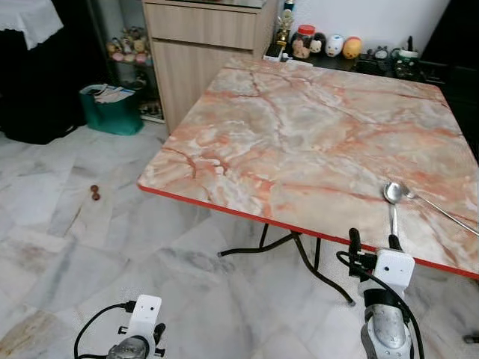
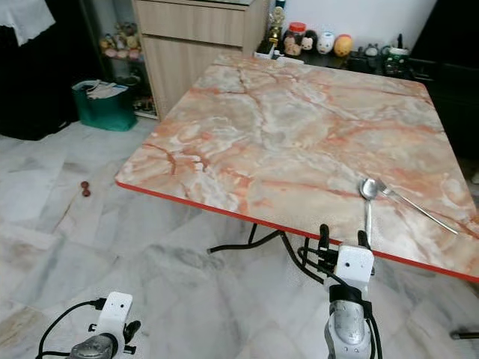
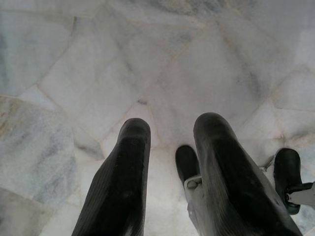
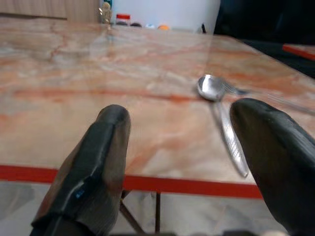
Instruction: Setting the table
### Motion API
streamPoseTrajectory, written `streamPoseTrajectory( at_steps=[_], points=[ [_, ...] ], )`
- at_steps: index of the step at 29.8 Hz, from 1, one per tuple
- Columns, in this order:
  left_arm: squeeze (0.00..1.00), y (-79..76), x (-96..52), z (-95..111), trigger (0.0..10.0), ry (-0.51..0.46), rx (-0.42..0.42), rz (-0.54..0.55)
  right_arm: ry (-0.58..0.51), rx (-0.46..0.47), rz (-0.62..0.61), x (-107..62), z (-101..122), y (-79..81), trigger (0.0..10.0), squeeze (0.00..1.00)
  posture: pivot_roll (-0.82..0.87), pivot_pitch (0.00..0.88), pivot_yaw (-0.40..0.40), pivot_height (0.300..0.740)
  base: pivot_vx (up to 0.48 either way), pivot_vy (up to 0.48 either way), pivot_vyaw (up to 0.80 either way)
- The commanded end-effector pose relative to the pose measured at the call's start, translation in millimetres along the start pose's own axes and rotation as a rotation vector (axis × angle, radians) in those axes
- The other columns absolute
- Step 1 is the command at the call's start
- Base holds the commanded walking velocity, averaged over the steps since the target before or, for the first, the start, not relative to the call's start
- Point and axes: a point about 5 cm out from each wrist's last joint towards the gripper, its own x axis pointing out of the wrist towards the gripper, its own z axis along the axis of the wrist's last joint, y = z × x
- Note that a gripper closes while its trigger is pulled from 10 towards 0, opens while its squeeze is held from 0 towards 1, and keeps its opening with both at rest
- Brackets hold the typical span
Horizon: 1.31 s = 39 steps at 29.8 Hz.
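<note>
A green bin (image 1: 112,111) stands on the floor at the far left beside a wooden cabinet (image 1: 202,52), with papers showing at its top; a red-lidded jar (image 1: 304,39) sits among small figurines on the dark low shelf (image 1: 389,67) behind the table, its contents too small to make out. A silver spoon (image 1: 393,202) lies on the near right part of the table, bowl toward the far side and handle pointing at the near edge; a fork (image 1: 441,212) lies just beside it to the right, its tines touching or nearly touching the spoon's bowl, its handle slanting away to the right. The table (image 1: 299,134) has a pink-orange marbled top with a red rim and thin black legs, and stands on a pale marble floor (image 1: 75,247). The right gripper (image 4: 179,142) hangs at the table's near edge, just short of the spoon's handle, fingers spread wide with nothing between them. The left gripper (image 3: 170,147) hangs low over the floor at the near left, fingers parted and empty.
</note>
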Motion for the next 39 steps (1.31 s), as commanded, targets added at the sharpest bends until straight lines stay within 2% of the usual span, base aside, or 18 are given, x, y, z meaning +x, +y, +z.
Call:
streamPoseTrajectory(
  at_steps=[1,6,8,14,17,23,39],
  points=[
    [0.00,-1.2,-0.5,-4.0,10.0,0.018,0.010,-0.005,-0.001,0.018,-0.019,4.5,7.4,-1.8,10.0,0.00,0.07,0.000,-0.043,0.740,0.000,0.000,0.00],
    [0.00,-1.4,-0.5,-4.2,10.0,0.020,0.006,-0.008,-0.042,0.044,-0.060,20.3,23.1,-6.7,10.0,0.00,0.07,0.000,-0.043,0.740,0.000,0.000,0.00],
    [0.00,-1.1,-0.5,-4.1,10.0,0.021,0.000,-0.005,-0.046,0.057,-0.131,33.8,32.3,-17.6,10.0,0.00,0.07,0.000,-0.044,0.740,0.000,0.000,0.00],
    [0.00,-2.2,-0.5,-5.2,10.0,0.029,-0.007,-0.018,-0.077,0.089,-0.188,47.3,45.2,-28.9,10.0,0.00,0.07,0.000,-0.042,0.740,0.000,0.000,0.00],
    [0.00,-2.6,-0.9,-6.7,10.0,0.030,-0.013,-0.028,-0.065,0.101,-0.190,52.0,50.6,-28.5,10.0,0.00,0.07,0.000,-0.042,0.740,0.000,0.000,0.00],
    [0.00,1.0,-1.9,-9.1,10.0,0.031,-0.020,-0.018,-0.022,0.115,-0.194,53.7,47.2,-25.3,10.0,0.00,0.08,0.000,-0.047,0.740,0.000,0.000,0.00],
    [0.00,2.4,-3.2,-14.9,10.0,0.051,-0.024,-0.016,-0.039,0.119,-0.166,61.1,57.5,-17.8,10.0,0.00,0.08,0.000,-0.050,0.740,0.000,0.000,-0.73]
  ],
)
